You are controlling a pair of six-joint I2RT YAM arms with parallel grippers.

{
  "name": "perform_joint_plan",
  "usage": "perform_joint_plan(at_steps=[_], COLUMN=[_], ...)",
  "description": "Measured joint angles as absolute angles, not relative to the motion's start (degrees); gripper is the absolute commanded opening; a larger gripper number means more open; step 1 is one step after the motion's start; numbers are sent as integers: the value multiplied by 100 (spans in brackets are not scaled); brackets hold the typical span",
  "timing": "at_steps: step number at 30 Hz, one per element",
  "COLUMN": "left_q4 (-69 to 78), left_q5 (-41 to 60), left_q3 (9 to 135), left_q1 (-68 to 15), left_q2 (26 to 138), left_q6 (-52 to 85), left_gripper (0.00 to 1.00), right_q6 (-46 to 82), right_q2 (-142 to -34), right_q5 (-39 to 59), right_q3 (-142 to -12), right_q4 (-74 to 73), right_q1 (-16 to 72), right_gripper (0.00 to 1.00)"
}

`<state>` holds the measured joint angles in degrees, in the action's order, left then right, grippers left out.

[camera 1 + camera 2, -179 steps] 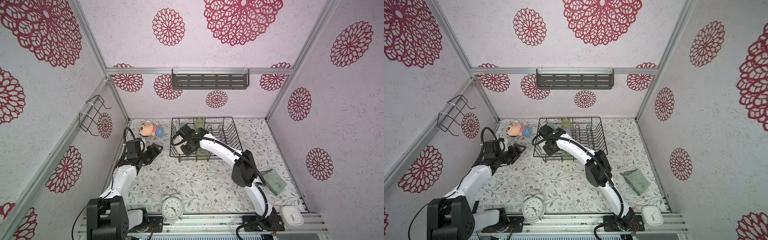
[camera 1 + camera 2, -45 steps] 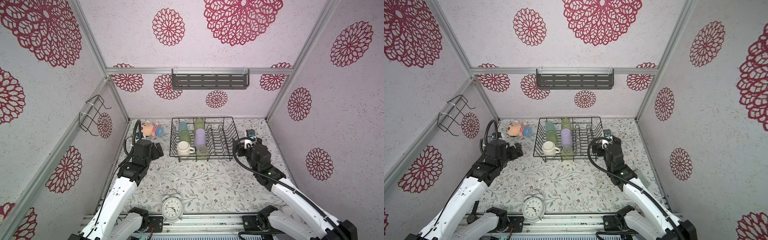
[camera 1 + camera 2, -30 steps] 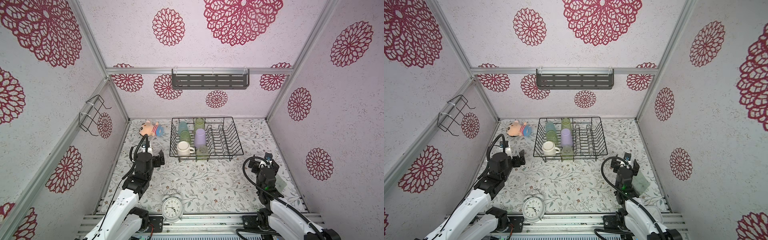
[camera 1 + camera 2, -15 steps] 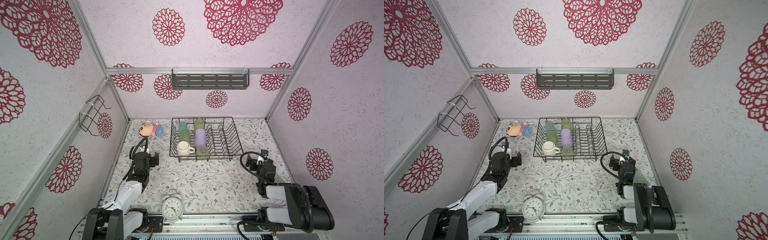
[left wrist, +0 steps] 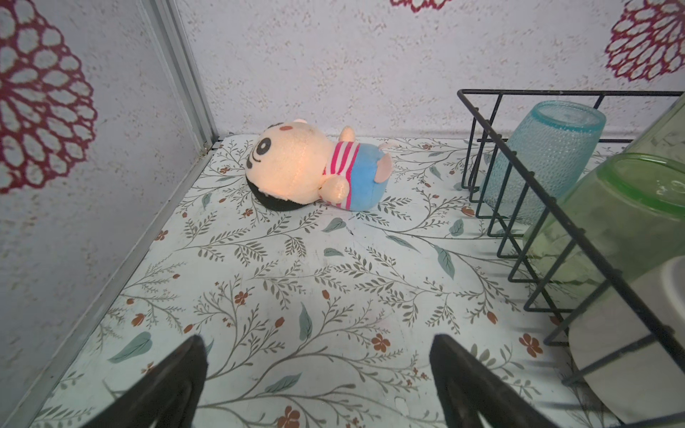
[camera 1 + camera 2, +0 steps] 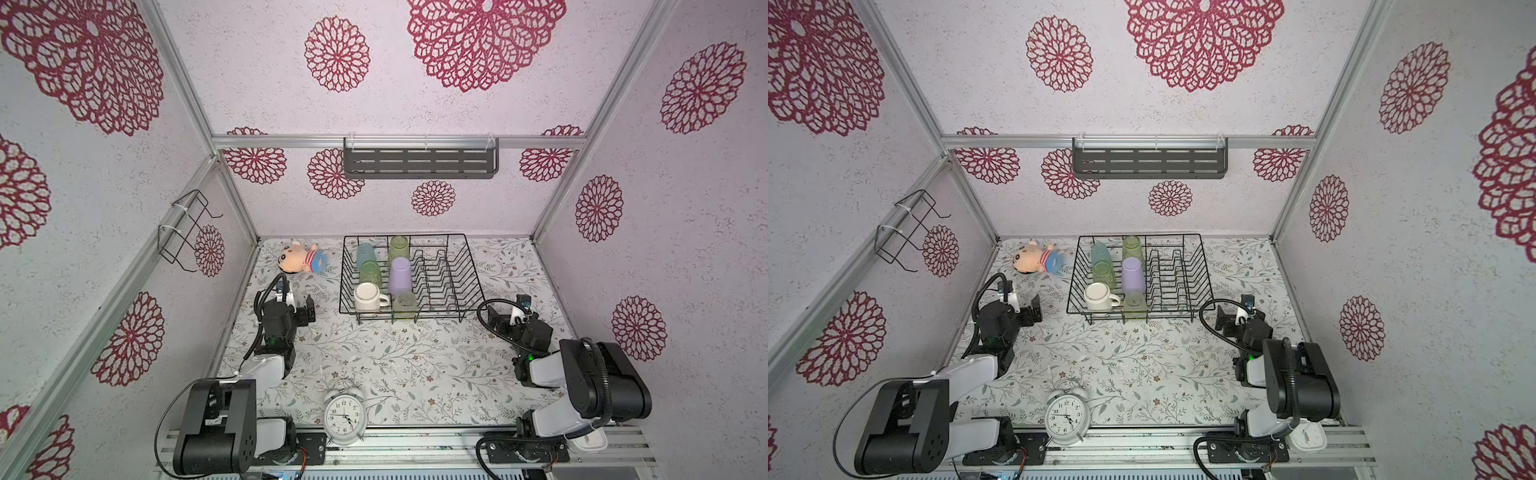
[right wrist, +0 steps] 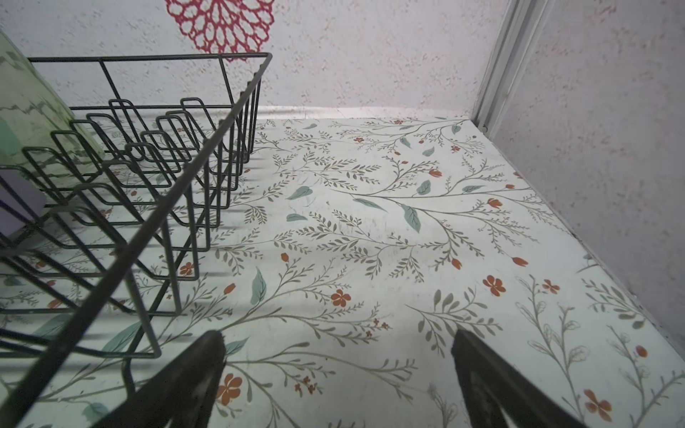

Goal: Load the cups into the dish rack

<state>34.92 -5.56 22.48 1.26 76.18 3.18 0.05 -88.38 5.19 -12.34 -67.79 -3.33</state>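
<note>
Top views, hidden: small white timer (image 6: 1308, 441) half covered by the right arm (image 6: 1296, 382); front pale green tumbler (image 6: 405, 305) faint behind the wires.
Top views, cups: all six sit in the left half of the dish rack (image 6: 451, 272): white mug (image 6: 368, 297), lilac tumbler (image 6: 400, 270), light-blue cup (image 6: 365, 254), back green tumbler (image 6: 398, 247), middle green tumbler (image 6: 370, 272). The clear ones stand bottom-up.
Top views, grippers: left gripper (image 6: 300, 306) is low over the table (image 6: 415, 365) left of the rack, right gripper (image 6: 508, 311) right of it. Both are clear of the wires.
Top views, around: plush doll (image 6: 301, 262) near the rack's back-left corner, alarm clock (image 6: 345, 415) at the front edge, grey shelf (image 6: 419, 160) and wire bracket (image 6: 187, 232) on the walls.
Left wrist: jaws apart, nothing between; mug cut off at the frame edge; light-blue cup and a green tumbler behind rack wires; doll lying down beyond.
Right wrist: jaws apart, nothing between; divider prongs close by; lilac and green cups only slivers at the frame edge.
</note>
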Motion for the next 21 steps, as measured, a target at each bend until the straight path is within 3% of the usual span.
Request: perform_joint_plan(at_steps=[21], left_q4=[4834], left_q5=[-176], left_q3=[2311], left_q1=[810], left_q2=[8831], left_q6=[517], left_gripper=[97], right_q6=[3], right_q2=[-8838], right_q5=[519], right_q3=[-1236], right_q4=[-6829], right_q1=[-322], right_gripper=[99])
